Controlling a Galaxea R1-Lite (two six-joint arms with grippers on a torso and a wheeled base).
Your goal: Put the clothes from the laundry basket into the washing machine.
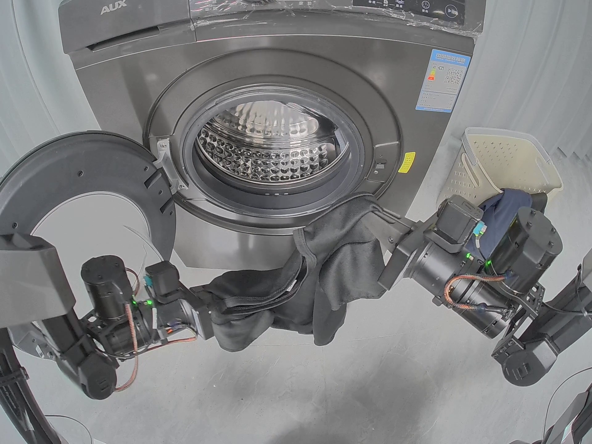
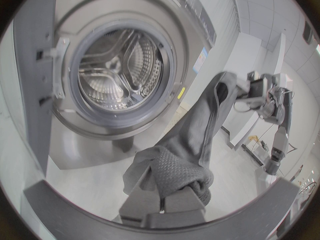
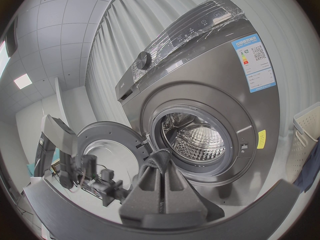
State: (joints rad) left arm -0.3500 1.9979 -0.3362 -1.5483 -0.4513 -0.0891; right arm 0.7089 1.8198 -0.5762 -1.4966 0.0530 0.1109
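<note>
Closest in the head view, the left gripper (image 1: 213,316) is closed on one bunched end of a dark grey garment (image 1: 320,266), low and in front of the washing machine (image 1: 123,87). The right gripper (image 1: 377,217) is clamped on the other end, higher up and just below the rim of the opening. The garment sags between them above the floor (image 1: 370,371), outside the drum (image 1: 271,143). The round door (image 1: 80,180) stands swung open on the robot's left. A cream laundry basket (image 1: 505,155) stands beside the machine on the right, with a blue garment (image 1: 502,214) hanging over its near rim. In the left wrist view, the left gripper (image 2: 163,197) has its fingers pressed together on a wad of the dark grey garment (image 2: 180,164), whose cloth runs up and away to the right gripper (image 2: 238,90); the drum (image 2: 116,74) shows bare steel behind it. In the right wrist view, the right gripper (image 3: 163,180) pinches a fold of the dark grey garment (image 3: 158,159) between its fingers, in front of the lower edge of the door opening. Beyond it are the open door (image 3: 110,140), the drum (image 3: 193,140), and, at the side, the laundry basket (image 3: 305,130) with the blue garment (image 3: 310,174) draped on it.
</note>
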